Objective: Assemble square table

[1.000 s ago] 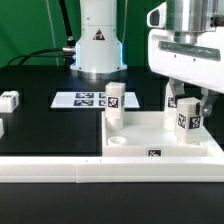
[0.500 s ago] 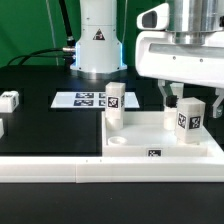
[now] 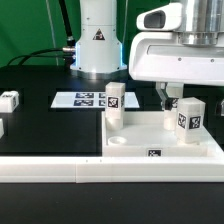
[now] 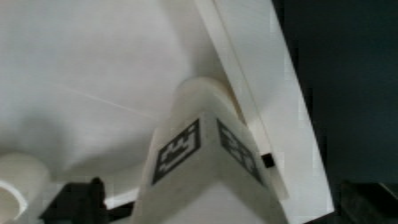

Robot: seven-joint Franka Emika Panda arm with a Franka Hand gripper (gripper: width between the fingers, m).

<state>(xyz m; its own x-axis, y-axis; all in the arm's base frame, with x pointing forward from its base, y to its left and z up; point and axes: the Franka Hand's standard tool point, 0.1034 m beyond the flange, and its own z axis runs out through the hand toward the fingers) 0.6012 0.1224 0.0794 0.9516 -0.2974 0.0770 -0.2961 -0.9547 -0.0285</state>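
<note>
On the black table [image 3: 40, 122], in the exterior view, the square tabletop slab [image 3: 150, 138] lies flat, rim up, just behind the long white border rail [image 3: 60, 170]. Two tagged legs stand upright in its far corner pockets, the left leg [image 3: 114, 100] toward the exterior view's left and the right leg [image 3: 187, 114] toward its right. The end effector [image 3: 186, 97] hangs over a third leg, in the near right pocket, with its jaws wide. One finger [image 3: 165, 96] is plainly clear of the leg, so nothing is held. A loose leg [image 3: 8, 100] lies well apart, to the left of the marker board [image 3: 85, 99].

In the wrist view, the near right leg [image 4: 205, 150] fills the frame between the spread jaws, beside the slab's raised rim [image 4: 249, 60].

By my judgement the second leg is set in place. The next move calls for closing on the third leg again to turn it further.
</note>
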